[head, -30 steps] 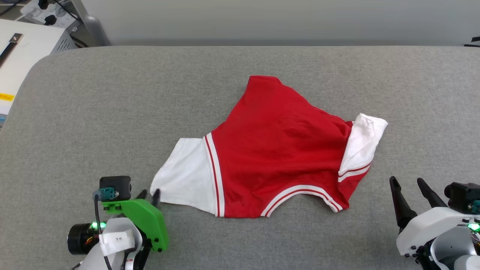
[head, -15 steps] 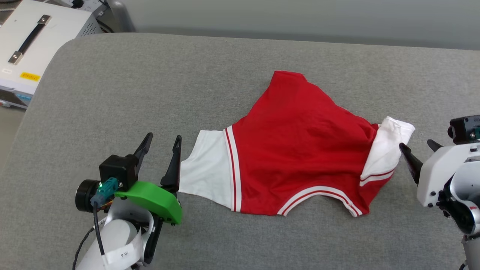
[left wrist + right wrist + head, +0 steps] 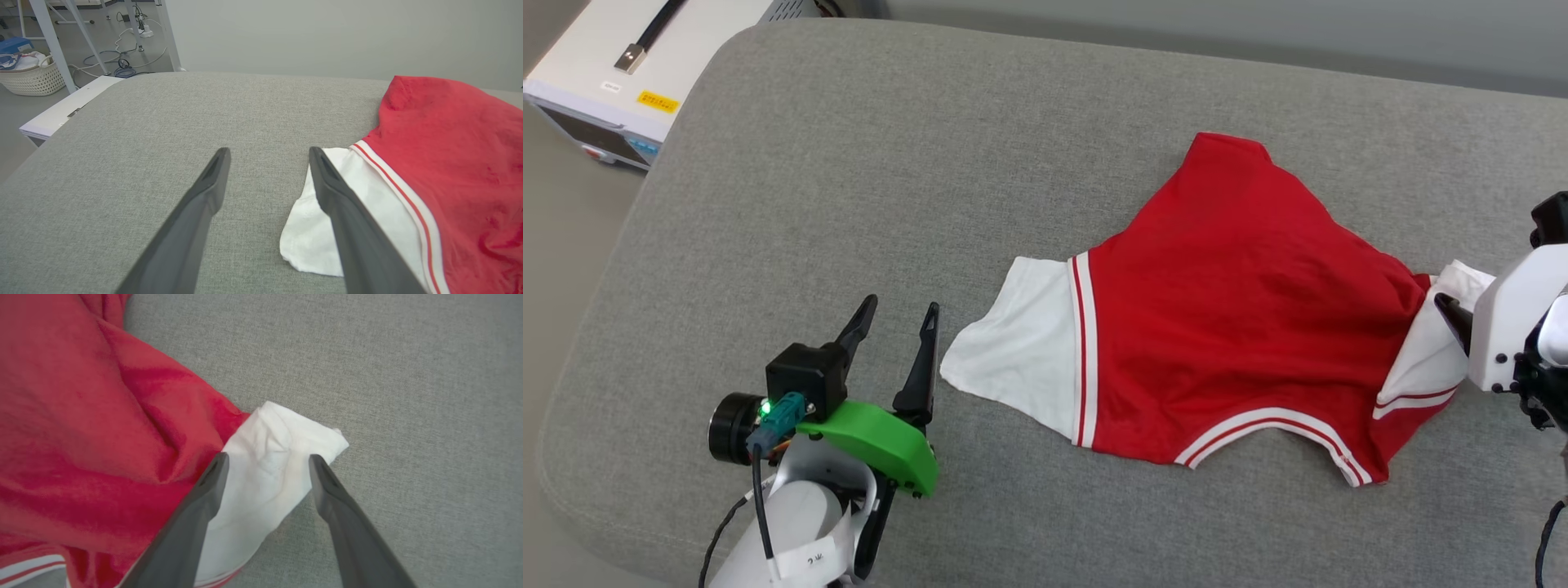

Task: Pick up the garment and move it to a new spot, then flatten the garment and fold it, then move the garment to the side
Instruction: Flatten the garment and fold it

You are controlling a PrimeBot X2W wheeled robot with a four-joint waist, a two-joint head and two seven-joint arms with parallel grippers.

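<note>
The garment point(image 3: 1225, 310) lies spread and rumpled on the grey padded table point(image 3: 849, 163), plain red side up, with a white sleeve at each end. My left gripper point(image 3: 900, 309) stands open just left of the left white sleeve point(image 3: 1021, 359), with nothing between its fingers. In the left wrist view that gripper point(image 3: 269, 150) shows bare grey cloth between its fingers, and the sleeve point(image 3: 367, 204) lies beside the right finger. My right gripper point(image 3: 268, 456) hovers open over the right white sleeve point(image 3: 265, 486), its fingers straddling the sleeve's tip. The garment's lettering is hidden.
A white equipment box point(image 3: 629, 73) stands off the table's far left corner. The table's rounded left edge point(image 3: 572, 392) drops to the floor. In the left wrist view a wicker basket point(image 3: 32, 77), metal legs and cables stand on the floor beyond.
The head camera has turned left and down. My left gripper opened, let go of the left sleeve's corner and rose. My right gripper moved forward over the right sleeve.
</note>
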